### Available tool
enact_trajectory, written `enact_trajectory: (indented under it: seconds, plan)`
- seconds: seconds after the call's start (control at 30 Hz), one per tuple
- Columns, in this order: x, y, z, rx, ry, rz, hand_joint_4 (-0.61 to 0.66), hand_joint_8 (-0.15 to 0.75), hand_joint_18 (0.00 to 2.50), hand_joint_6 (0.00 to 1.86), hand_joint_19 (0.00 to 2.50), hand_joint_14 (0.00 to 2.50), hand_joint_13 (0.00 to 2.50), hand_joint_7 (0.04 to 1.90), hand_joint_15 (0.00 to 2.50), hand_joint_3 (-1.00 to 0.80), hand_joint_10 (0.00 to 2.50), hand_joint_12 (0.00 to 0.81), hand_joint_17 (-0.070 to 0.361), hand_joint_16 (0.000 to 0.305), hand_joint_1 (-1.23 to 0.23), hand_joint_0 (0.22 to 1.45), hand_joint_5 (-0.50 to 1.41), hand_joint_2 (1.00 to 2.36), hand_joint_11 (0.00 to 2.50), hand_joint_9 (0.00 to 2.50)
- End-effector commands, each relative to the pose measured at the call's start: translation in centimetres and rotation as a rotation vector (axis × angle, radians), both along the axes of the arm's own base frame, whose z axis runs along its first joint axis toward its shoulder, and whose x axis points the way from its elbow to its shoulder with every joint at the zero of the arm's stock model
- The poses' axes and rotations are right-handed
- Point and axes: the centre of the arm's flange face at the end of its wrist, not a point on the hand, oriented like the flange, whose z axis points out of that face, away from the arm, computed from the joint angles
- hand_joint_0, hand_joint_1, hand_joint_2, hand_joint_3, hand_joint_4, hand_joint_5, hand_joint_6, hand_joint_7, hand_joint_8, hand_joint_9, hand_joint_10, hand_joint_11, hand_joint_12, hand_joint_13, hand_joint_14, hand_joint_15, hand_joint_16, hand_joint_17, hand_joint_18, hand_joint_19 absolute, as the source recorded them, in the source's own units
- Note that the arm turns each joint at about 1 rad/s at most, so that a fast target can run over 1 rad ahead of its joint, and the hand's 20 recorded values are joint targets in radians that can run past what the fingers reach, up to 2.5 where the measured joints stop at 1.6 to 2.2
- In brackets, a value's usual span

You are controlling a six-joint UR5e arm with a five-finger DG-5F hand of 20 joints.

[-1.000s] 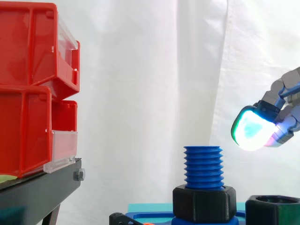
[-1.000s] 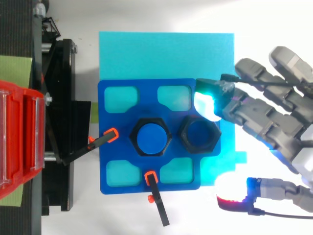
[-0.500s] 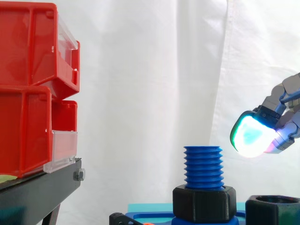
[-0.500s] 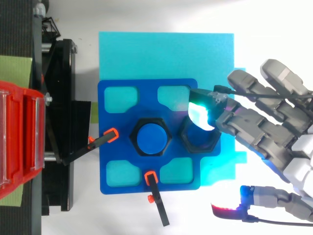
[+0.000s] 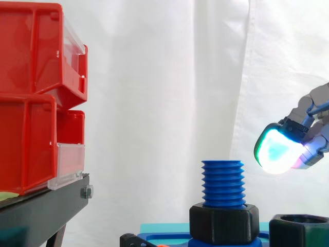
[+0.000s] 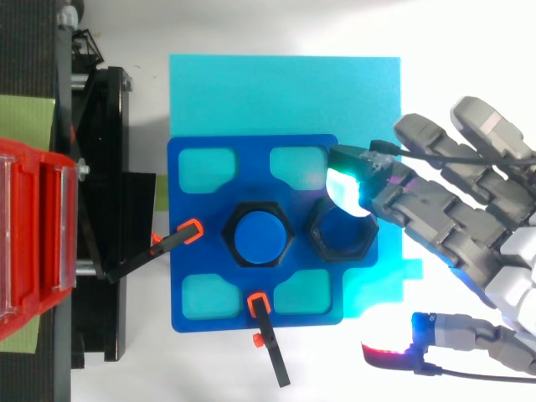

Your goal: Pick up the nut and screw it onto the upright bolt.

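A blue threaded bolt [image 5: 222,183] stands upright on the blue holder plate [image 6: 193,244], with a black hexagonal collar [image 5: 224,223] round its base. Just to its right a loose black nut [image 6: 340,235] rests on the same plate. My hand [image 6: 456,226] comes in from the right and hovers above the nut's right side, open, its fingers fairly straight and spread. One glowing green-white fingertip [image 6: 346,187] hangs over the nut's upper edge without touching it. The thumb with a red glowing pad [image 6: 394,358] reaches out below the plate's right corner. Nothing is held.
Red bins [image 5: 36,98] are stacked on a black stand [image 5: 43,211] at the left. A cyan mat [image 6: 285,92] lies under the plate. Two orange-tipped black clamps [image 6: 266,335] hold the plate at its left and lower edges. A white curtain hangs behind.
The hand shifted slightly left over the nut, then eased back a little; its thumb moved down and slightly to the left. Nut and bolt have not moved.
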Motion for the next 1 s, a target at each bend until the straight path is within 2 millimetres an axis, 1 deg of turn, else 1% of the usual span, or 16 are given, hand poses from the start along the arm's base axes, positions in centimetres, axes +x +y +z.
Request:
enact_trajectory:
  seconds: [0.0,0.07,0.23,0.33,0.47,0.6,0.97]
  plan:
    - [0.3,0.0,-1.3,-0.011,0.020,-0.011,0.22,0.281,0.07,0.50,0.00,0.00,0.33,0.71,0.00,-0.50,0.00,0.404,0.114,0.050,-0.63,0.38,-0.25,1.00,0.00,0.32]
    - [0.6,0.2,-3.1,-0.013,0.037,-0.012,0.22,0.280,0.07,0.50,0.00,0.00,0.33,0.71,0.00,-0.50,0.00,0.405,0.113,0.050,-0.62,0.38,-0.25,1.00,0.00,0.32]
    - [0.7,0.4,-2.7,-0.001,0.028,-0.012,0.22,0.280,0.07,0.50,0.00,0.00,0.33,0.70,0.00,-0.50,0.00,0.404,0.114,0.050,-0.61,0.38,-0.25,1.00,0.00,0.32]
    - [0.6,0.3,-2.5,-0.018,0.066,-0.012,0.23,0.282,0.08,0.50,0.00,0.00,0.34,0.71,0.00,-0.50,0.00,0.404,0.114,0.051,-0.61,0.38,-0.25,1.00,0.00,0.32]
    - [0.8,0.5,-1.9,-0.011,0.052,-0.013,0.23,0.281,0.08,0.50,0.00,0.00,0.34,0.70,0.00,-0.50,0.00,0.403,0.113,0.050,-0.60,0.38,-0.25,1.00,0.00,0.32]
    - [0.9,0.5,-1.8,-0.010,0.051,-0.013,0.23,0.282,0.09,0.50,0.00,0.00,0.35,0.71,0.00,-0.50,0.00,0.403,0.113,0.050,-0.60,0.38,-0.25,1.00,0.00,0.32]
    - [1.2,-0.5,-1.9,-0.023,0.052,-0.025,0.23,0.286,0.10,0.50,0.00,0.00,0.35,0.71,0.00,-0.50,0.00,0.403,0.113,0.050,-0.59,0.38,-0.24,1.00,0.00,0.33]
